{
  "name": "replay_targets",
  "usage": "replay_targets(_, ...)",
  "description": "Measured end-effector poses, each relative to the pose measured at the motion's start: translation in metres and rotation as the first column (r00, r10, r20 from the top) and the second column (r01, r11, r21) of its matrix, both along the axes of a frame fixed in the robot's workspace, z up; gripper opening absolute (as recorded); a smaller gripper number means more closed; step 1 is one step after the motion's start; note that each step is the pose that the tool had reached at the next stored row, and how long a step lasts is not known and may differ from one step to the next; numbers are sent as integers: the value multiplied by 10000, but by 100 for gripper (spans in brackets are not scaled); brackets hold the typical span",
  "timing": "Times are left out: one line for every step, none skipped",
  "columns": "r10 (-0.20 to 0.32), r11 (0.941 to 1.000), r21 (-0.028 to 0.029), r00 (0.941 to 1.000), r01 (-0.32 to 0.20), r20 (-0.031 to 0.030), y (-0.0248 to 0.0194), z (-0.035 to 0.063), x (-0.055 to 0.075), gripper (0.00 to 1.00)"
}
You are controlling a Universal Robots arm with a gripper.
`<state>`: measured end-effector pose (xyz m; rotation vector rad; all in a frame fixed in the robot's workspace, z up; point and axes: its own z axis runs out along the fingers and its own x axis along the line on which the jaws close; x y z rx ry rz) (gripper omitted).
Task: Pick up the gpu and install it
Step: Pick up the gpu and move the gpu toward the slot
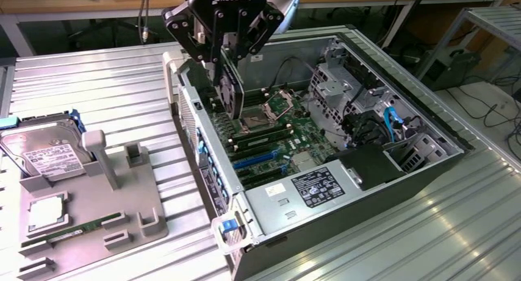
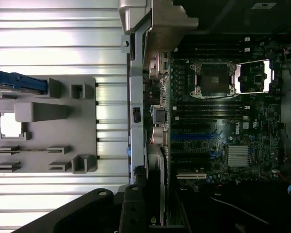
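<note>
**Exterior view**
- gripper (image 1: pixel 226 61): jaws narrow, clamped on the upper edge of the gpu (image 1: pixel 231 95)
- gpu: dark card, held on edge and hanging upright. Its lower end is inside the open computer case (image 1: pixel 350 232), just over the motherboard (image 1: pixel 281 141) beside the CPU socket (image 1: pixel 258 124). Whether it touches a slot cannot be told
- computer case: lies on its side on the ribbed metal bench (image 1: pixel 97 86), side panel off
- fixture tray (image 1: pixel 97 202): grey, on the exterior view's left, well apart from the gpu. It carries a hard drive (image 1: pixel 41 152) and a green RAM stick (image 1: pixel 77 227)

**Wrist view**
- gpu (image 2: pixel 157 194): seen edge-on, just inside the case's rear wall, beside the blue expansion slots (image 2: pixel 194 137)
- CPU socket (image 2: pixel 213 77): open, on the motherboard
- fixture tray (image 2: pixel 82 126): outside the case, on the bench
</note>
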<state>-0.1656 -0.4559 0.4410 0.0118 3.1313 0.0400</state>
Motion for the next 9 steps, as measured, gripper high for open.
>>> replay_targets(0, 10000, 0, 10000, 0, 0, 0, 0, 13, 27)
replay_targets(0, 10000, 0, 10000, 0, 0, 0, 0, 40, 27)
replay_targets(1, 10000, -1, 10000, -1, -1, 0, 0, 65, 27)
replay_targets(1, 10000, 0, 10000, -1, 0, 0, 0, 78, 27)
replay_targets(0, 10000, 0, 10000, 0, 0, 0, 0, 91, 27)
replay_targets(0, 10000, 1, 10000, 0, 0, 0, 0, 104, 27)
replay_targets(0, 10000, 0, 10000, 0, 0, 0, 0, 117, 27)
replay_targets(0, 10000, 0, 10000, 0, 0, 0, 0, 128, 27)
replay_targets(-1, 10000, 0, 10000, 1, 0, 0, 0, 140, 27)
